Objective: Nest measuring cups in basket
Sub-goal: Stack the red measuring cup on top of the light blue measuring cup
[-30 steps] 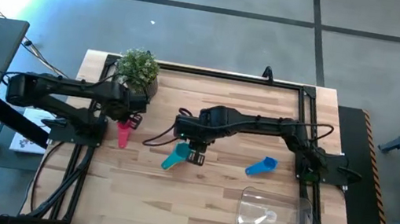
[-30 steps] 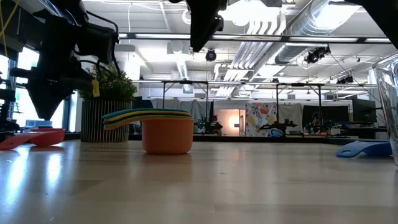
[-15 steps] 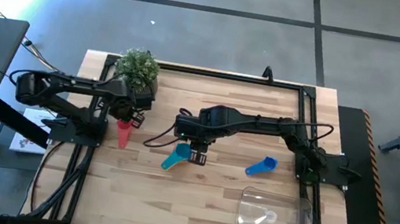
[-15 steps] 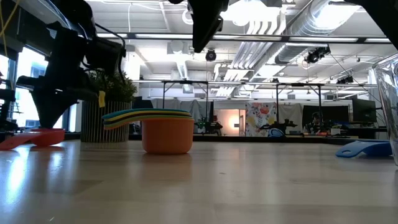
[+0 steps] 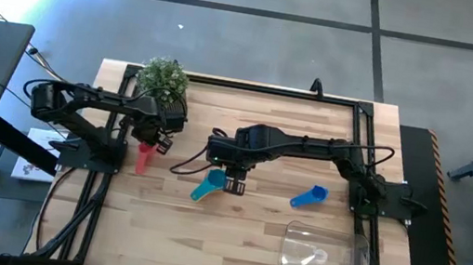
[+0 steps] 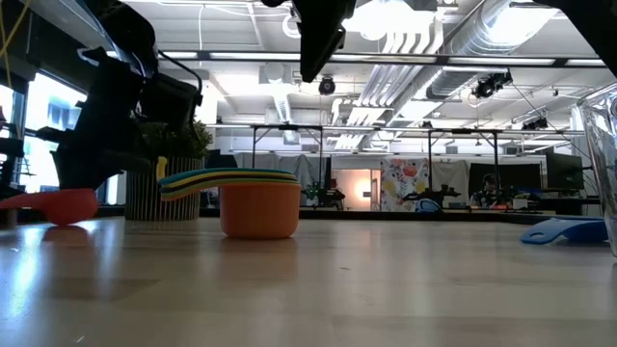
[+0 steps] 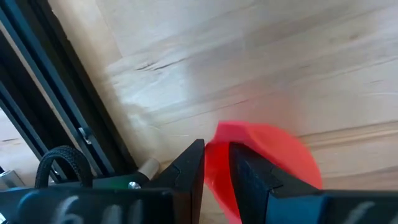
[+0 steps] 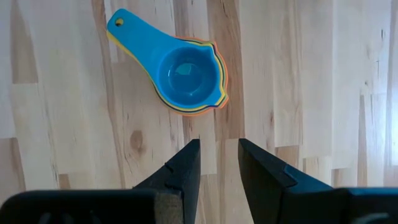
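A pale wooden tabletop point(image 5: 230, 235) framed by dark rails carries the scene, with a grey floor around it and a long workshop hall with ceiling ducts behind. Four groups of measuring things show. One nested stack of cups point(image 8: 186, 78) lies near the middle: teal on top, with yellow and orange rims showing beneath, and an orange bowl at the bottom in the low view. One blue cup point(image 5: 309, 197) lies alone to the right of the stack, well apart from it. One pink cup point(image 7: 264, 158) sits at the left side, just in front of the single potted plant point(image 5: 164, 79). One clear basket point(image 5: 323, 256) stands near the front right corner, with nothing inside it.

The left tool point(image 7: 216, 168) is at the pink cup's bowl, its two fingers part open on either side of the rim, not yet holding the cup. The right tool point(image 8: 217, 165) hovers above the nested stack, its fingers slightly parted and grasping nothing.
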`<act>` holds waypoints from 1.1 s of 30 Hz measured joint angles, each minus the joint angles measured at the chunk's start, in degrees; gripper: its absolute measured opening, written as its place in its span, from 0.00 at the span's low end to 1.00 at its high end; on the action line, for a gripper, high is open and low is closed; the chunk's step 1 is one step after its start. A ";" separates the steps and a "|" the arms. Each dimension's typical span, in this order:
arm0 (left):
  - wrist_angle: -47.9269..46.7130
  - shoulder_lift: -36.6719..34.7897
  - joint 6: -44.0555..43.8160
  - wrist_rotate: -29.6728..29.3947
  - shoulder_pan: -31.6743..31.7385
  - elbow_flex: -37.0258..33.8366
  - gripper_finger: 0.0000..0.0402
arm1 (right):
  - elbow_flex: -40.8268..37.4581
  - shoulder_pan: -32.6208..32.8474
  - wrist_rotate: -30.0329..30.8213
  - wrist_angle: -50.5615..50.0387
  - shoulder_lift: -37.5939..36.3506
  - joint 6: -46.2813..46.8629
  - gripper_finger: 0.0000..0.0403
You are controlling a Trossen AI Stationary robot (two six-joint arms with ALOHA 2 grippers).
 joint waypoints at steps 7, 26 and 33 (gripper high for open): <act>-0.21 -0.44 -0.01 0.29 -0.26 0.00 0.15 | 0.00 0.00 0.02 0.00 0.00 0.00 0.24; 3.91 -1.20 7.18 0.35 -0.11 -0.42 0.02 | 0.00 -0.35 0.09 0.11 0.00 0.08 0.24; 3.24 -1.76 11.55 3.38 -0.83 -0.17 0.01 | 0.00 -0.35 0.09 0.31 0.00 1.21 0.24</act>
